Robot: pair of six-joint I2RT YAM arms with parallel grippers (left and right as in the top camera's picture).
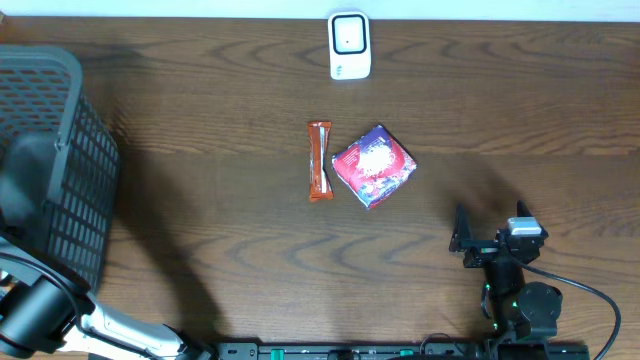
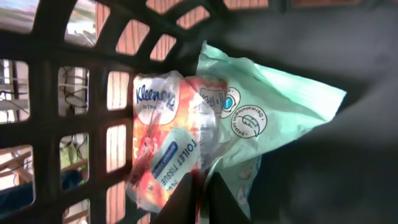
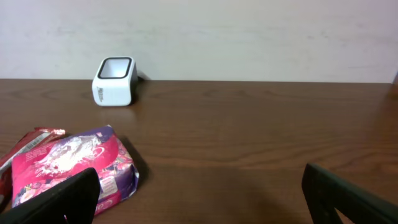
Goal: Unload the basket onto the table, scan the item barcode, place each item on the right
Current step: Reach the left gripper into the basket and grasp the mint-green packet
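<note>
Brown wooden desk [image 1: 200,150]. Black mesh basket [image 1: 60,150] at its left edge; left tool [image 2: 200,199] inside it, pinched shut on a Kleenex toilet tissue pack [image 2: 186,143]. Right tool [image 3: 199,193] spread wide, empty, low over desk. Pink-purple packet [image 1: 373,165] and orange bar [image 1: 320,160] lie mid-desk, white scanner [image 1: 349,45] beyond them.

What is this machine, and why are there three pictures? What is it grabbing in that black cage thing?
It is a robot with two arms. One camera looks down from above, and each wrist carries one too. The left gripper is inside the black basket, pinched shut on a Kleenex tissue pack beside a green packet. The right gripper waits open above the table. On the table lie a snack bar, a pink packet and a white scanner.
</note>
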